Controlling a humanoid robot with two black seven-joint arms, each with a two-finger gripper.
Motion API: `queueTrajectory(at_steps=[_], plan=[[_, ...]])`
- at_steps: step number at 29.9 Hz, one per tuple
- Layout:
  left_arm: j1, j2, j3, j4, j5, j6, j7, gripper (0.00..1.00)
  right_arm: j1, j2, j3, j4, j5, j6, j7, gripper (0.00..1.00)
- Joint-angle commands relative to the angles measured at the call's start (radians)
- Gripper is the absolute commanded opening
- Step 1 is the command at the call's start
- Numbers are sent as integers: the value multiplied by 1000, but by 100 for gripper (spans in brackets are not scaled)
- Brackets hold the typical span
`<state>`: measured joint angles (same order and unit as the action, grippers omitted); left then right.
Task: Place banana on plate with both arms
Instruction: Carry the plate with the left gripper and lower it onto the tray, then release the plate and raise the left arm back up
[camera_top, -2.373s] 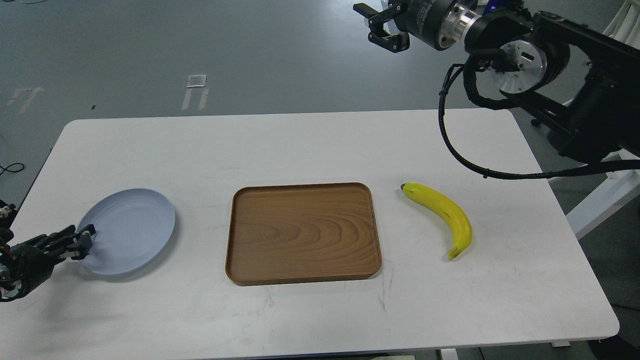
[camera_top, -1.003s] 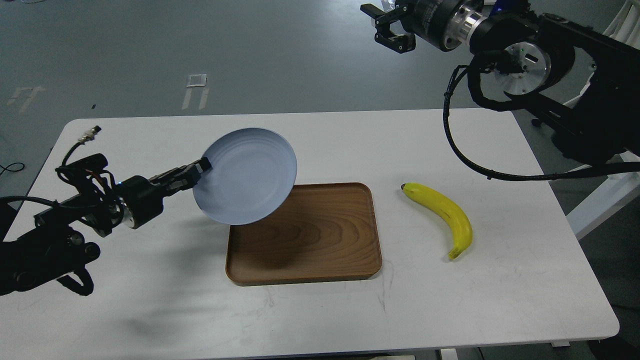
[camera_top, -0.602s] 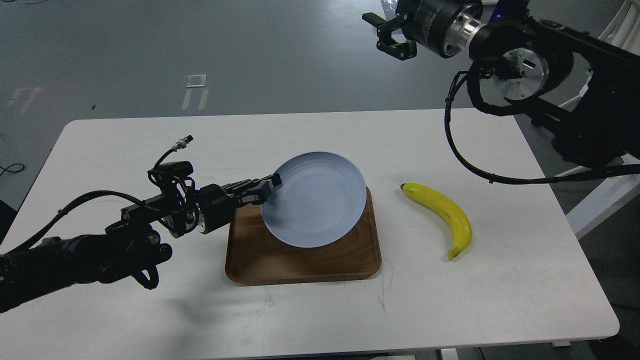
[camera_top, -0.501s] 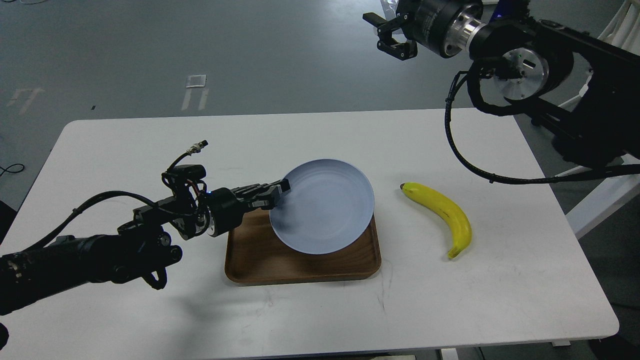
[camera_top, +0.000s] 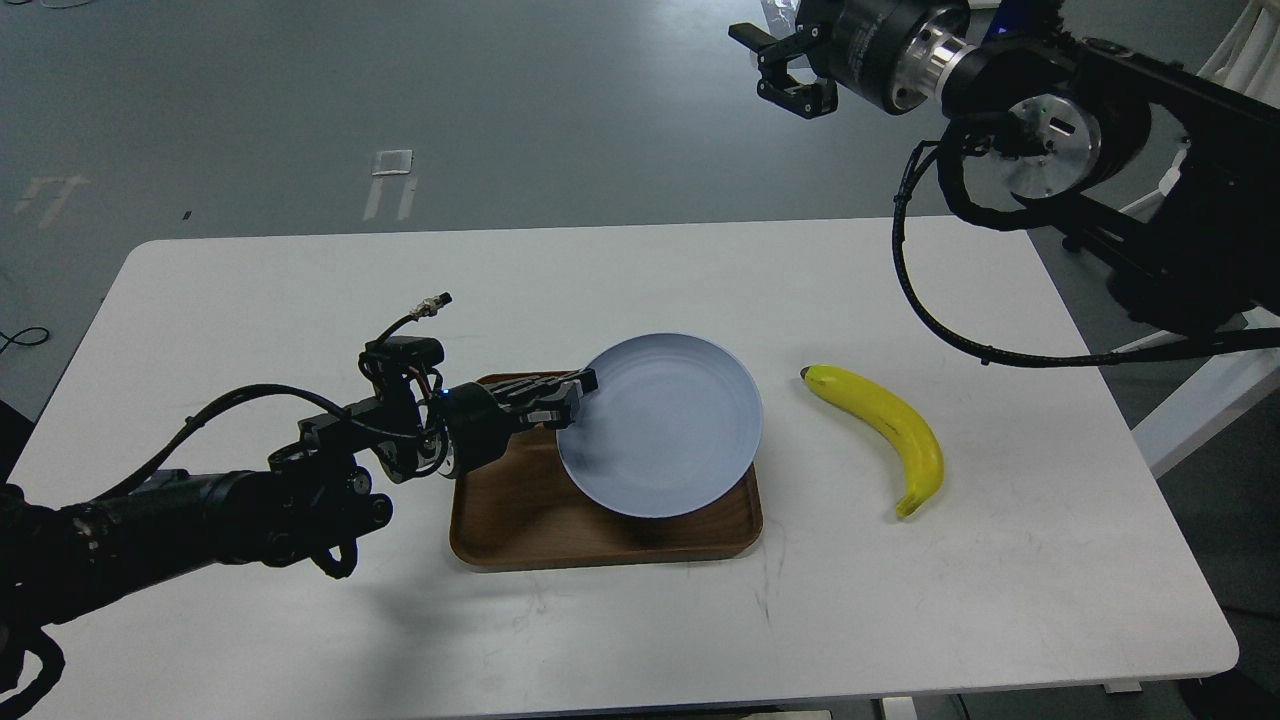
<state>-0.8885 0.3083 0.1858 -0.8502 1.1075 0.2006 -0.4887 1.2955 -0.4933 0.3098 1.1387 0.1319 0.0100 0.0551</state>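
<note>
At centre-left of the frame, the black left gripper (camera_top: 572, 395) pinches the left rim of the round pale blue-lavender plate (camera_top: 665, 425), held over the right half of the rectangular brown wooden tray (camera_top: 510, 515). Right of centre, the curved yellow banana (camera_top: 885, 432) lies untouched on the white table (camera_top: 300, 290), its long axis running diagonally, dark tip toward upper left. At upper right, the black right gripper (camera_top: 790, 70) hangs open and empty. Picking and placing the banana remain undone.
</note>
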Motion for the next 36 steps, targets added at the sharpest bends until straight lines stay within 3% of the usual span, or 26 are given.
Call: queueTrajectory(at_steps=[1,6,7,9,11,21,27,29,31,33,36], plan=[[-1,-3,-2,-3,-1,2,0,26,1,-1,0,0,0,1,0,100],[0,-9,-2,-3,-1,2,0,61,1,-2,3,1,0,1,0,100],[-1,-9,-2,-3,-1,2,0,74,1,-2,3,1,0,-1,0,100],[-3,-8,-3,-3,-1,2,0,81,1,-2,3,1,0,1,0,100],[-7,1,-22,-3,-21,2,0,97,1,-4,3,1,0,1,-1,100],[-176,52,-241,-3,-294,-44,0,98,-4,-4,-1,0,0,2,2,100],[-208,46,-468,-9,-718,-260,10,98,-25,-24,0,1,0,4,2,100],[-202,48,-517,-15,-820,-283,114,98,-36,-31,2,3,0,4,2,100],[-188,46,-610,-16,-1013,-320,305,98,-62,-41,11,9,0,5,2,100],[-172,45,-666,-16,-1104,-349,393,98,-87,-51,20,9,2,8,2,100],[-162,37,-712,-24,-1135,-383,418,98,-131,-67,46,10,6,13,5,100]])
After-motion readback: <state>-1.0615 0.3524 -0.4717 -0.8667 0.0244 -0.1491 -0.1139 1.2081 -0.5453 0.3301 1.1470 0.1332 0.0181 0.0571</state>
